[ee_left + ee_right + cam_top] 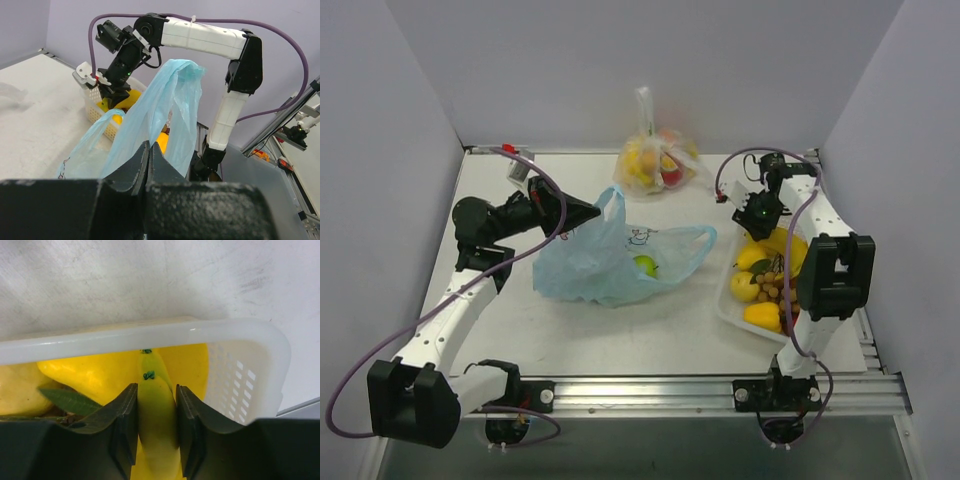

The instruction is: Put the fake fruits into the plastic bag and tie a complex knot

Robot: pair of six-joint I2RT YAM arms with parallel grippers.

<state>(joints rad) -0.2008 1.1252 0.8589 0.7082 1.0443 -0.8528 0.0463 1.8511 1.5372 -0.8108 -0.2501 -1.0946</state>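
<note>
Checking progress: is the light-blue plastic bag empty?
Not empty: a glossy green plastic apple lies inside the translucent light-blue plastic bag.

The left arm (450,320) and right arm (820,210) share one build: smooth white tubular links between blocky matte-black joint housings, each on a black base (785,395). A purple cable (752,152) loops loosely along each arm. On the right arm it is strapped to a white link by a white cable tie (192,20), and a small green light (761,212) glows at the wrist. The left gripper (595,210) and right gripper (156,410) have thick black moulded fingers (122,425) with angular, stepped faces.
</note>
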